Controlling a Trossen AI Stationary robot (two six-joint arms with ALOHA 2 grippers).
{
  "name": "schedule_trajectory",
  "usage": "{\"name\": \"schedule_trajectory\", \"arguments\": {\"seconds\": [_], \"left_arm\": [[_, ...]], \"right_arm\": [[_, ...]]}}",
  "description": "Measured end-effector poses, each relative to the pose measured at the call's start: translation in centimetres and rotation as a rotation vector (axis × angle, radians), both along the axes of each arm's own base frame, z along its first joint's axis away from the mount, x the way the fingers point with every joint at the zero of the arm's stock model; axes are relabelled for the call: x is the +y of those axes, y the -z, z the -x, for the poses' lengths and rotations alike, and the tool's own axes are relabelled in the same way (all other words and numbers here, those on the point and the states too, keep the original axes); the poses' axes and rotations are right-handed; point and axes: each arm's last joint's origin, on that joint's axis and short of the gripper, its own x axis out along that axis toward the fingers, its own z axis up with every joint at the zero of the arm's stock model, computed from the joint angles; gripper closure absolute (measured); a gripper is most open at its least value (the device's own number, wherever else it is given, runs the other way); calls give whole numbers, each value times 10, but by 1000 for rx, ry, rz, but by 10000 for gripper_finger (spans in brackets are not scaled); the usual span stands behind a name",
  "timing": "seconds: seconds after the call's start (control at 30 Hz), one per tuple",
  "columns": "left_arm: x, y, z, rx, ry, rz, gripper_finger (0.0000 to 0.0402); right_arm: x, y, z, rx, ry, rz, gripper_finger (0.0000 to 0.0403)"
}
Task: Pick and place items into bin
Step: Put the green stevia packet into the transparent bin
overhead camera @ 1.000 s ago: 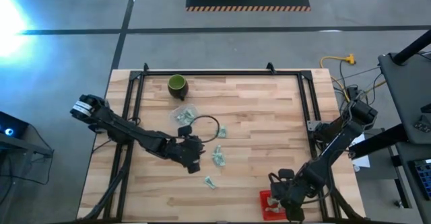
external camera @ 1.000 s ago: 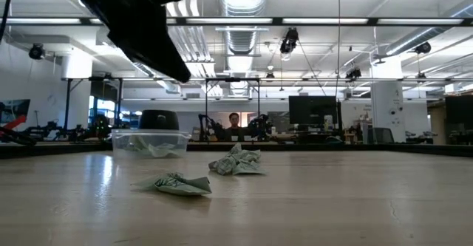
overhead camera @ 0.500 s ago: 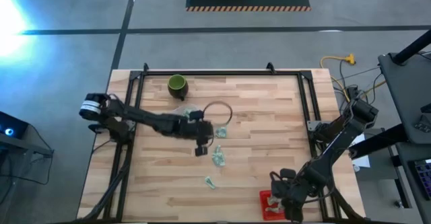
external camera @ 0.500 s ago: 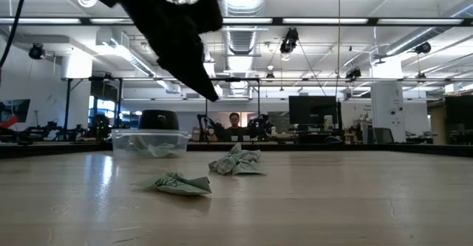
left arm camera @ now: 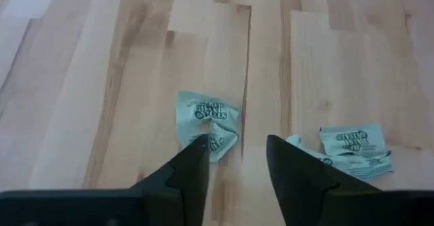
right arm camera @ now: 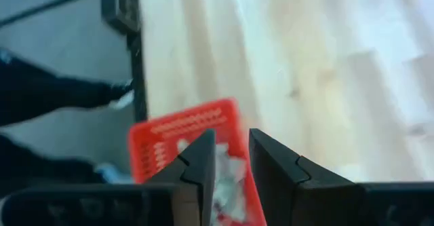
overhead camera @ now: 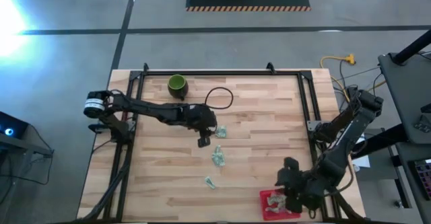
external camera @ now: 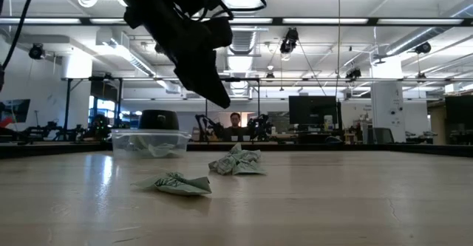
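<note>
Hovering: left pincer point(left arm camera: 234, 155) parted, empty, above wooden tabletop point(overhead camera: 262, 116) | crumpled pale green-and-white wrapped packets point(left arm camera: 208, 123) just ahead | right pincer point(right arm camera: 230, 151) slightly parted, empty, over red plastic bin point(right arm camera: 169, 141) holding packets.

The red bin point(overhead camera: 273, 204) lies just above the bottom edge of the high view, and the right gripper point(overhead camera: 296, 196) covers part of it. In the right wrist view the bin's contents are blurred. In the low view the clear tub point(external camera: 150, 142) shows pale contents too indistinct to identify. The packet point(left arm camera: 209, 123) lies partly behind one left finger point(left arm camera: 193, 168).
</note>
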Motion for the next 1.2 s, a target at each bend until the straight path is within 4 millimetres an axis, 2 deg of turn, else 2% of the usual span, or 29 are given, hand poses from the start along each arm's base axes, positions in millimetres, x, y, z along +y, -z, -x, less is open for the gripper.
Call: {"name": "schedule_trajectory", "arguments": {"seconds": [0.1, 0.27, 0.57, 0.73, 1.0, 1.2], "left_arm": [[4, 2, -1, -1, -12, -2, 245], [9, 20, -6, 56, -27, 1, 218], [13, 43, -24, 97, -50, 26, 214], [20, 54, -32, 130, -70, 30, 214], [32, 52, -34, 119, -102, 29, 214], [32, 52, -34, 118, -69, 70, 214]], "right_arm": [[-8, -9, 6, -58, 32, 44, 326], [-23, -25, 12, -182, 82, 120, 333], [-40, -45, 19, -336, 124, 180, 335], [-41, -46, 19, -341, 127, 191, 339], [-37, -41, 16, -337, 134, 212, 340], [-36, -39, 16, -333, 132, 222, 340]]}}
